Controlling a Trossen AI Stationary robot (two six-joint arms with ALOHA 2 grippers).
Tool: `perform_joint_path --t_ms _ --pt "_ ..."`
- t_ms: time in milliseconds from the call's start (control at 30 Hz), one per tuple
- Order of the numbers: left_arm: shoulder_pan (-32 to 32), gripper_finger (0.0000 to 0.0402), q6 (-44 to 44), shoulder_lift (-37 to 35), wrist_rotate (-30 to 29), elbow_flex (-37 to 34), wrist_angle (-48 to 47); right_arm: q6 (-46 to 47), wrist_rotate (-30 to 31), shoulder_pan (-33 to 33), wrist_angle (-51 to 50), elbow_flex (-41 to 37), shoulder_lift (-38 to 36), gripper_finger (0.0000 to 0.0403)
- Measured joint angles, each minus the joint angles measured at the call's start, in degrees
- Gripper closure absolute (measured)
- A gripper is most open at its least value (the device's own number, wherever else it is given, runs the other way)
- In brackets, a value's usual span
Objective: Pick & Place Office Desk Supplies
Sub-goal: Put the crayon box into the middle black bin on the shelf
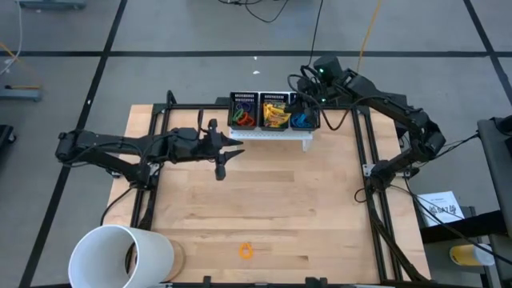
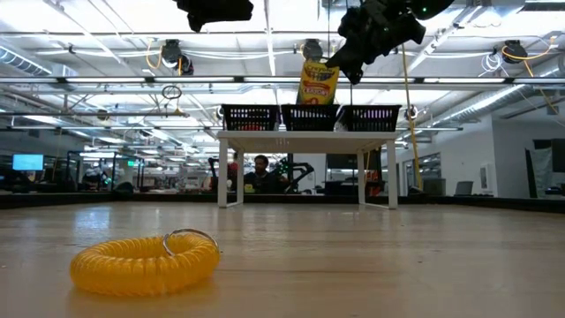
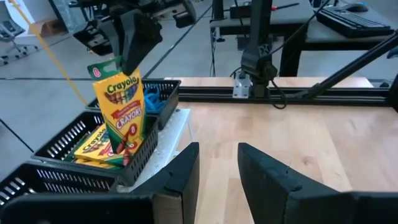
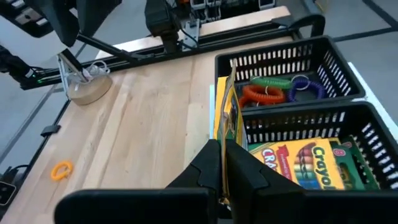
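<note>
Yellow coil band (image 2: pixel 144 262), low-view foreground, is being left unplaced; crayon box (image 2: pixel 319 84) is being held by clenched right gripper (image 4: pixel 222 163) over middle bin (image 1: pixel 275 111); left gripper (image 3: pixel 217 165) fingers parted, empty.

worktop (image 1: pixel 320 216): pale wood planks, smooth, light sheen
crayon box (image 3: pixel 121 109): printed card, glossy
bins (image 4: pixel 292 62): black mesh plastic, matt
coil band (image 2: pixel 144 261): yellow plastic, shiny, with metal ring
cup (image 1: pixel 120 258): white, smooth, matt

A robotics lab in an open-plan hall: the low view shows ceiling pipes and strip lights (image 2: pixel 106 53) across the top, desks with monitors (image 2: pixel 26 162) at left, and a person (image 2: pixel 261 170) seated mid-frame.
</note>
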Motion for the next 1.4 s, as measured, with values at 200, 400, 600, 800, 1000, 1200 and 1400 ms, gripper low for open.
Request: perform_joint_path --t_ms 200,400,600,800,1000,1200,1400 --pt "0.3 0.0282 0.0 0.0 0.1 0.0 0.0 -0.6 0.1 1.1 -1.5 0.0 0.0 0.0399" --pt "0.3 0.0282 -0.1 0.0 0.1 0.0 0.1 -1.6 1.8 2.1 -1.6 0.0 0.0 0.0399" --pt "0.3 0.0282 -0.3 0.0 0.2 0.0 0.1 -1.5 6.2 2.2 -1.1 -0.1 0.2 0.0399" --pt "0.3 0.0282 -0.5 0.0 0.1 0.0 0.1 -1.7 7.6 2.6 -0.8 -0.4 0.6 0.0397" --pt "0.3 0.0282 -0.5 0.0 0.1 0.0 0.1 -3.0 7.9 2.5 -0.4 -0.4 0.6 0.0375" --pt "0.3 0.0282 -0.5 0.0 0.1 0.0 0.1 -4.5 7.8 2.6 1.4 -0.4 0.6 0.0332" --pt "0.3 0.0282 -0.7 0.0 0.1 0.0 0.1 -4.7 11.7 3.2 6.8 -0.4 0.6 0.0290"
